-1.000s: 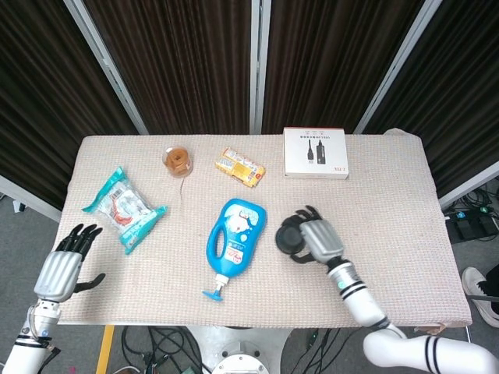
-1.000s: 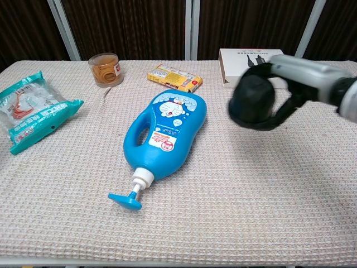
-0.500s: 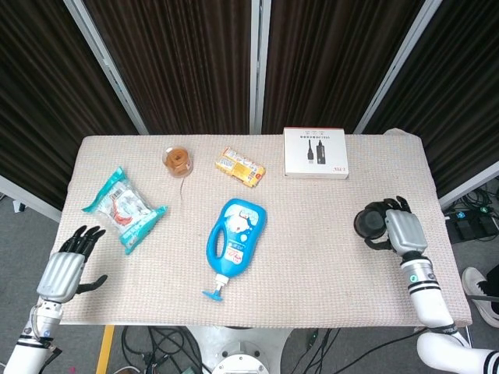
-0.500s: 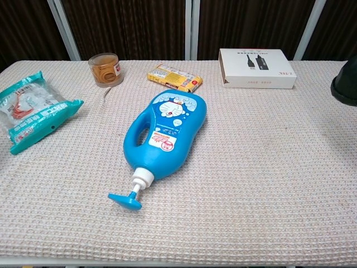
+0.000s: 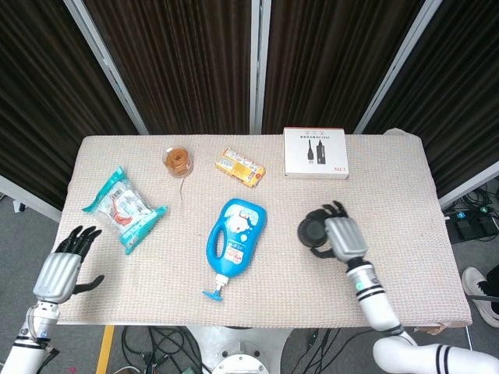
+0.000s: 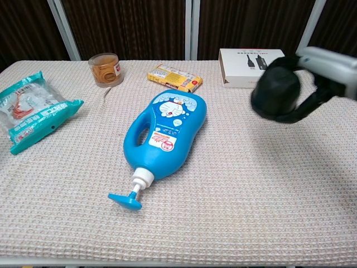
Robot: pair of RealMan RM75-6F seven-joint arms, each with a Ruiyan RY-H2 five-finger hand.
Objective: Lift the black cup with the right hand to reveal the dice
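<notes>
- Your right hand (image 5: 343, 238) grips the black cup (image 5: 312, 230), fingers wrapped round its side, so the cup hangs clear of the table (image 5: 390, 187) with its dark body turned toward the chest camera.
- From the head view the cup sits at about 4 o'clock from the table's centre, just to the 3 o'clock side of the blue pump bottle (image 5: 236, 238), which lies flat on its back.
- No dice shows in either view; the cloth near the cup looks bare, and I cannot tell where the dice lies.
- Holding the cup off the cloth is presumably what the reveal calls for, so the lift itself looks done; only the dice is missing from sight.
- Your left hand (image 5: 64, 265) waits off the table's 8 o'clock corner, fingers spread and holding nothing, out of the way.
- Along the 12 o'clock edge lie the white box (image 5: 315, 153), the yellow snack pack (image 5: 239, 167) and the small glass (image 5: 178, 160); the teal packet (image 5: 125, 208) rests at 9 o'clock, all well apart from the cup.
</notes>
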